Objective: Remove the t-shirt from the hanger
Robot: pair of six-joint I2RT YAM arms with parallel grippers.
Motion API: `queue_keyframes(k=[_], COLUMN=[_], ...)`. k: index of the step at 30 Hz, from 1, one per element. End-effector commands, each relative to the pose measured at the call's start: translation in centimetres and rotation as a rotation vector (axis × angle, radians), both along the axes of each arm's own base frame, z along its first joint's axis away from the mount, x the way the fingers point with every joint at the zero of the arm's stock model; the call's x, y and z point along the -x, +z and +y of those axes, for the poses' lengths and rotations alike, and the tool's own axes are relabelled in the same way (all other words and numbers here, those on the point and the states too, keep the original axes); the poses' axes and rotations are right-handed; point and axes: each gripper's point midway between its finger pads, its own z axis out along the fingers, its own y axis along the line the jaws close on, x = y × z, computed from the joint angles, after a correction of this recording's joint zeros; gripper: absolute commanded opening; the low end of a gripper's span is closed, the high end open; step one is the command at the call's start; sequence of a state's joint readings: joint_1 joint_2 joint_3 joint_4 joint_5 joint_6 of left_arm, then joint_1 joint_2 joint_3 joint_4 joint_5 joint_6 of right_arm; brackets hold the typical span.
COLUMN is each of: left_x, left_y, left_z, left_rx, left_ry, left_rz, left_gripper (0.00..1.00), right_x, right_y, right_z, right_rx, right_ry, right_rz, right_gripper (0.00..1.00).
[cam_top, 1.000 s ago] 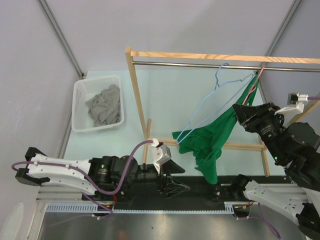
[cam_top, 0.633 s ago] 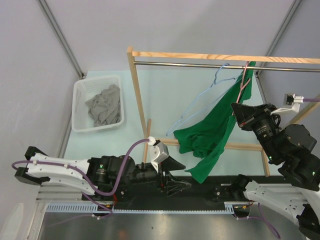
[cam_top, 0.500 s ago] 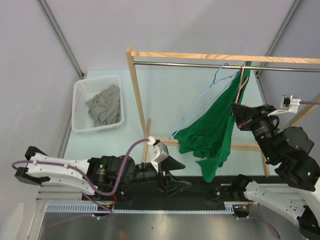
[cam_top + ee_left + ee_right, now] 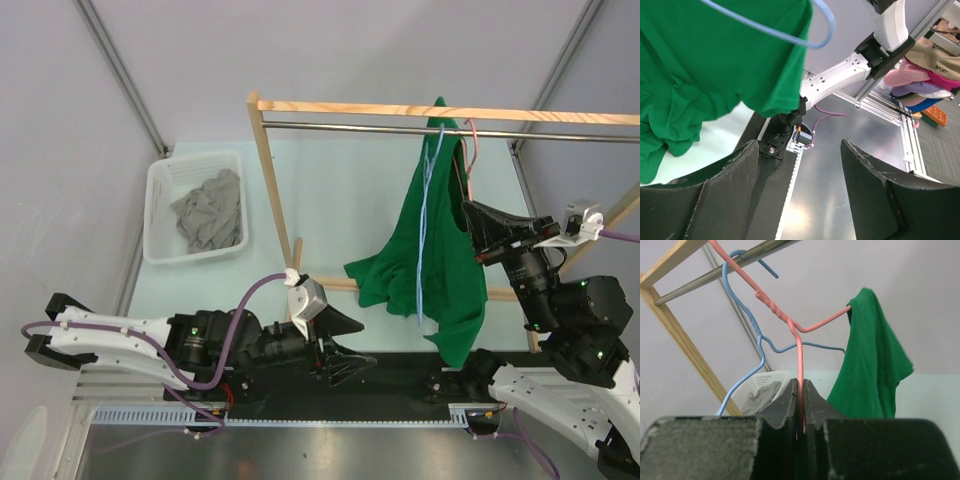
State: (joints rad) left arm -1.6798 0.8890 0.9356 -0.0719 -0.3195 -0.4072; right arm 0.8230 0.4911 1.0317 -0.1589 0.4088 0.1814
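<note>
Step in hand: hanger held, shirt not yet off

- Wooden rack (image 4: 274, 190) stands on the pale counter (image 4: 340, 200), with a steel rail (image 4: 350, 127) under its top bar.
- Green t-shirt (image 4: 420, 250) hangs from the right half of the rail, bunched and lopsided. Its lowest corner drops past the rack's bottom bar towards the near edge.
- Basket (image 4: 153, 215) sits at the far left with a grey cloth (image 4: 210, 210) in it (well apart from the work).
- Right arm (image 4: 560, 310) reaches in from the right. The right jaws are closed on the pink hanger (image 4: 799, 355), pinching the straight wire just below its twisted neck.
- The pink hook is up at the rail, and one pink shoulder runs into the top of the shirt.
- Left arm (image 4: 200, 340) lies low along the near edge. The left jaws are open and hold nothing. They face the shirt's hanging folds and are clear of the cloth.
- Blue hanger (image 4: 424, 230) hangs on the rail beside the pink one, and its wire crosses the shirt's front. I cannot tell whether it carries any cloth.

Judgement: the right side is steadying the hanger so the shirt can be drawn off.

Next move, as I read it:
- The left jaws must rise to the cloth and close on a fold.
- They then pull it along and off the pink shoulder while the right grip holds firm.
- The blue wire looks likely to snag
</note>
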Motion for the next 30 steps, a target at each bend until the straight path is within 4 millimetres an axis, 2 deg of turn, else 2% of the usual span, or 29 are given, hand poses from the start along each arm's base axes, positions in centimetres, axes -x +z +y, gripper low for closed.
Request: queue_keyframes(k=[1,8,9,12,15,18,19,20,22,23,24,26,30], left_x=[-0.3,-0.2,-0.2,-0.1,-0.1,0.2,0.3,0.4,0.4,0.4,0.3,-0.1,-0.9], left_y=[1.1,0.9,0.8,0.7,0.6,0.6,0.5,0.6,0.1,-0.6,-0.5,-1.3,-3.5], left_z=[0.6,0.2,0.1,-0.2,-0.4,-0.7,-0.9,-1.0,-1.6,-2.1,-2.3,-2.8,-3.4], left_rx=[0.029,0.019,0.013,0.004,-0.009,-0.018,-0.023,-0.02,-0.037,-0.06,-0.063,-0.09,-0.124], left_ry=[0.018,0.01,0.009,0.008,0.007,-0.011,-0.014,-0.02,-0.021,-0.02,-0.013,0.018,0.091], left_rz=[-0.015,-0.021,-0.024,-0.028,-0.03,-0.039,-0.043,-0.045,-0.056,-0.063,-0.065,-0.062,-0.047], left_gripper=[0.72,0.72,0.72,0.72,0.73,0.73,0.73,0.73,0.74,0.75,0.75,0.75,0.75], right_x=[1.7,3.4,3.8,4.2,4.7,5.1,5.1,5.5,5.7,6.0,5.9,6.2,5.7], right_y=[4.4,4.4,4.9,4.8,3.8,2.1,0.9,0.8,-1.0,-1.1,-2.5,-3.7,-8.0], right_z=[-0.8,-1.9,-2.1,-2.0,-2.7,-3.9,-4.0,-4.9,-5.3,-6.2,-6.4,-7.3,-7.9], right_rx=[-0.053,-0.085,-0.094,-0.096,-0.113,-0.12,-0.101,-0.115,-0.094,-0.109,-0.081,-0.105,-0.086], right_ry=[0.023,0.049,0.053,0.079,0.087,0.065,0.065,0.052,0.043,0.024,0.013,-0.006,-0.061], right_rz=[-0.165,-0.201,-0.214,-0.201,-0.166,-0.109,-0.067,-0.056,0.019,0.034,0.082,0.124,0.265], right_gripper=[0.0,0.0,0.0,0.0,0.0,0.0,0.0,0.0,0.0,0.0,0.0,0.0,0.0])
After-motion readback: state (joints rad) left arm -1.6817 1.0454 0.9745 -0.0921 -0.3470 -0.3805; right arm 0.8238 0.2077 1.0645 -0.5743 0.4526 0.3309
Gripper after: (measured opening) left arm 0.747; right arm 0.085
